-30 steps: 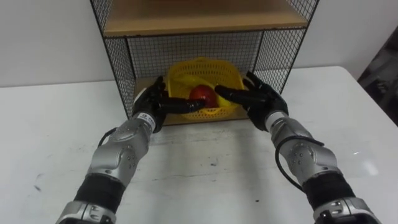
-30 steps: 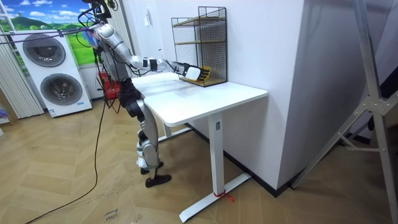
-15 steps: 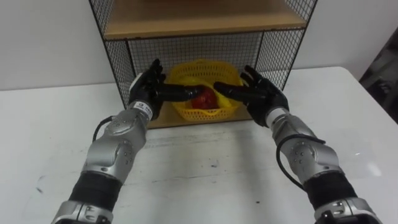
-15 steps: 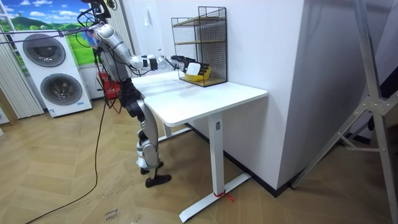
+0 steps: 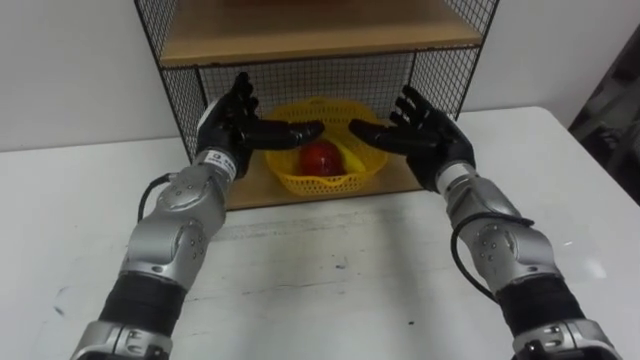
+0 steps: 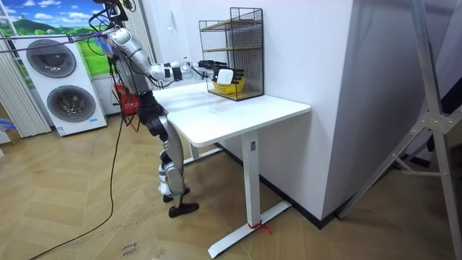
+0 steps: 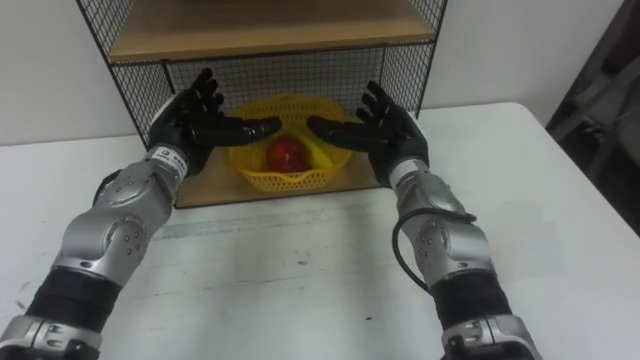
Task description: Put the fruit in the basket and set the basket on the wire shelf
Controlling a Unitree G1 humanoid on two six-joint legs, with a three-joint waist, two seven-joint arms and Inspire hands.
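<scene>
Both steps look done: the fruit (image 5: pixel 320 157) lies in the basket (image 5: pixel 318 184) on the shelf (image 5: pixel 320 35), just beyond our left hand (image 5: pixel 232 125) and right hand (image 5: pixel 425 135), both spread, empty.

One wire shelf (image 5: pixel 310 30) stands on one white table (image 5: pixel 330 270). On the shelf's lowest board sits one yellow basket (image 5: pixel 320 183) holding one red fruit (image 5: pixel 320 157). Two washing machines (image 6: pixel 70 105) stand well apart from the shelf.

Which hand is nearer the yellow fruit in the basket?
Right. The right hand hovers open right of the yellow fruit; the left hand is left of the red apple, at the left side of the basket.
</scene>
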